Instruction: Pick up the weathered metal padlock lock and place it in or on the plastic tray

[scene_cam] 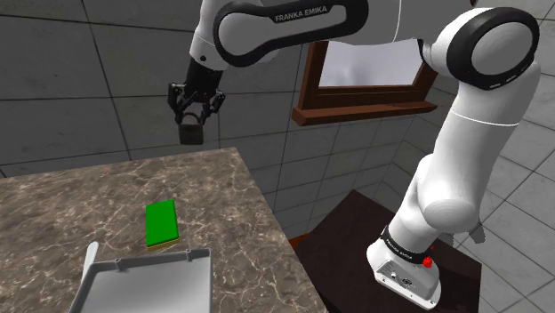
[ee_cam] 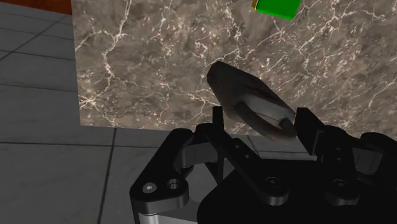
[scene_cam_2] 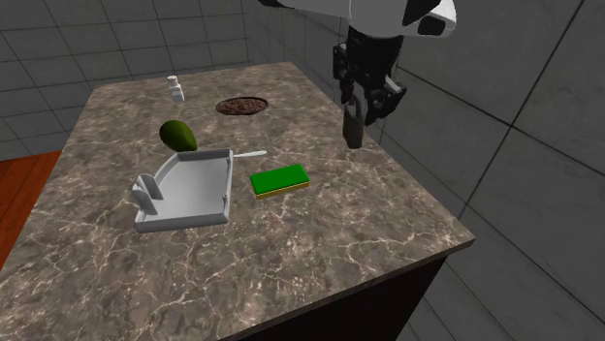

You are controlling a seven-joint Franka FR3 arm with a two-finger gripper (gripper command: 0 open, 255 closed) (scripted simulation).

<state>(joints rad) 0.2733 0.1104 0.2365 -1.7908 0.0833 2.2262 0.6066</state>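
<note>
A dull grey-brown padlock (scene_cam: 189, 132) (scene_cam_2: 354, 127) hangs in the air, high above the marble table (scene_cam: 80, 200) near its far edge. My gripper (scene_cam: 195, 113) (scene_cam_2: 366, 101) is shut on its shackle end. In the wrist view the padlock (ee_cam: 243, 94) sticks out from between the gripper (ee_cam: 263, 124) fingers, its body tilted over the marble. The grey tray (scene_cam: 156, 258) (scene_cam_2: 181, 221) lies on the table well away from the gripper, on the other side of a green block (scene_cam: 160, 222) (scene_cam_2: 279, 179) (ee_cam: 277, 7).
A dark green rounded object (scene_cam_2: 178, 135), a small white bottle (scene_cam_2: 175, 89) and a round brown disc (scene_cam_2: 242, 105) sit beyond the tray. A wood-framed window (scene_cam: 365, 84) is on the tiled wall. The table edge (ee_cam: 77, 95) drops to a reddish-brown wood floor.
</note>
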